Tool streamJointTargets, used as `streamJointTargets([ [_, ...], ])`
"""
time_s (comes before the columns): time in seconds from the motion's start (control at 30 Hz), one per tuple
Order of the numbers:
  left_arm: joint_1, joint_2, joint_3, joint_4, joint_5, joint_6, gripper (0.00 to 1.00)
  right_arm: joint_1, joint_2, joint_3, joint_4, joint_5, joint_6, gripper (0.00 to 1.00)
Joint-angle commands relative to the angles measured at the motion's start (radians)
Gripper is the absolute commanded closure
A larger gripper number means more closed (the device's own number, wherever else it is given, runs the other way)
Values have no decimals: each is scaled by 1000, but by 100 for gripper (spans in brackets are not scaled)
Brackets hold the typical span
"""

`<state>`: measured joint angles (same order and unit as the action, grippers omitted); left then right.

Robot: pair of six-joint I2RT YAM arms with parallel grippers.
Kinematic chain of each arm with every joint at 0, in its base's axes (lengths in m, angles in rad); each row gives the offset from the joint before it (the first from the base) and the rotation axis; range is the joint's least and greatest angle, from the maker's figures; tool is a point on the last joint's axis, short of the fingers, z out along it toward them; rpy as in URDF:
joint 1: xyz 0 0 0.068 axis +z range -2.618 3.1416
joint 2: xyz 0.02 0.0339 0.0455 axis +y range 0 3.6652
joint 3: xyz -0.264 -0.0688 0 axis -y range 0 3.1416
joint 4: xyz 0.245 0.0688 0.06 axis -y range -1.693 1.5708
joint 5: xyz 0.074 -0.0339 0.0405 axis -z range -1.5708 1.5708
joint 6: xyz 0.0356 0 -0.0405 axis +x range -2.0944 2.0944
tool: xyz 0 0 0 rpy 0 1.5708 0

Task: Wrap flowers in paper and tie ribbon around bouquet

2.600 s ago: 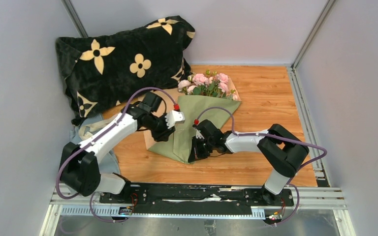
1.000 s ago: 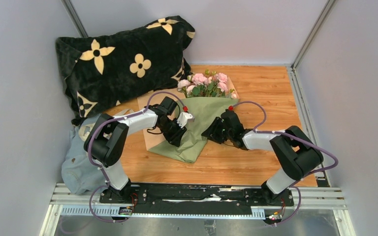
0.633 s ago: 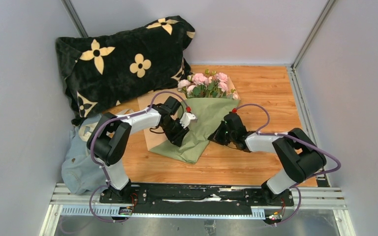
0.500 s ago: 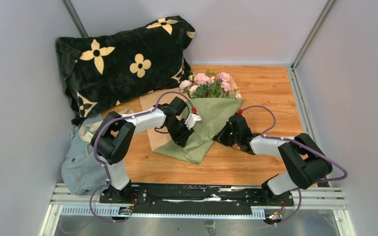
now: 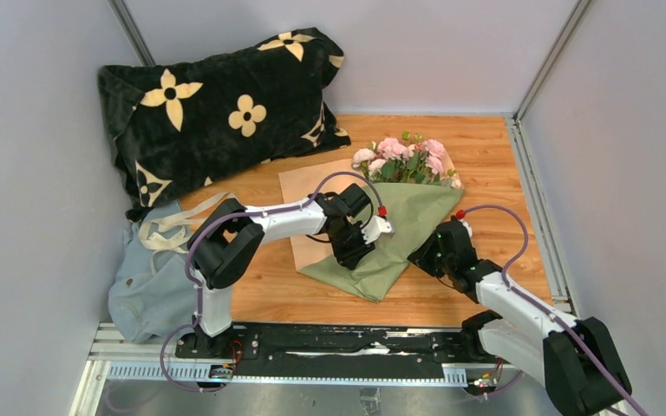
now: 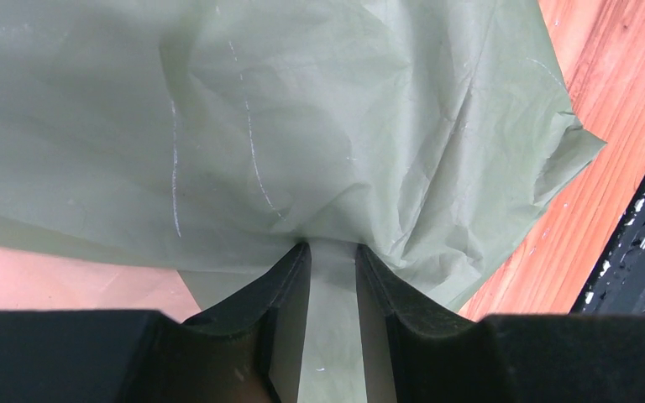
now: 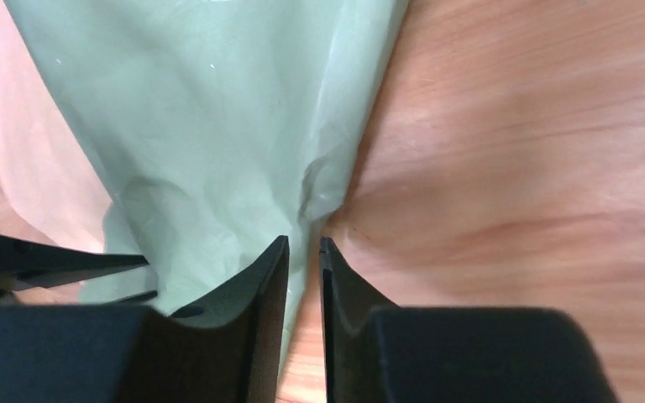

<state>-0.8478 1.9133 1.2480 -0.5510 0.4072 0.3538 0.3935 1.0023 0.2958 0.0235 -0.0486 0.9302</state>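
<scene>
over the paper with the left end effector, part open; with the right end effector, nearly closed at its edge, hold unclear. could tear if tugged opposite ways.

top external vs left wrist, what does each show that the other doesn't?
Only top external: the flowers, black pillow, blue-grey cloth, right end effector.
Only left wrist: close up, the left end effector part open over a fold of olive-green paper.
Both: the olive-green paper, tan paper, wooden table.
</scene>
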Motion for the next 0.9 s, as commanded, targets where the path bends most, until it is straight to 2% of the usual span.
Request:
streamJointTargets([
  [0.0,-7,68,-18,-24,-36,3,64,-15,-108,70,-296,140,-115,69],
  [0.1,-7,49,-40,-23,-34,-1,64,7,-146,196,-424,169,-211,68],
  [0.2,-5,28,-45,-27,-5,-10,64,111,-83,276,-399,154,-273,76],
  [0.27,-4,11,-45,-25,-1,-16,64,162,18,312,-325,46,-285,83],
  [0.3,-4,3,-47,-20,-1,-21,64,172,77,321,-269,-61,-278,89],
  [0.4,4,-24,-62,1,12,-36,64,181,242,304,11,-241,-207,100],
  [0.63,50,-59,-85,41,88,-61,64,183,475,282,224,-339,-154,100],
  [0.73,55,-88,-82,47,101,-55,64,185,546,279,229,-349,-153,100],
  [0.87,108,-170,-82,60,139,-88,62,182,567,247,208,-273,-145,100],
])
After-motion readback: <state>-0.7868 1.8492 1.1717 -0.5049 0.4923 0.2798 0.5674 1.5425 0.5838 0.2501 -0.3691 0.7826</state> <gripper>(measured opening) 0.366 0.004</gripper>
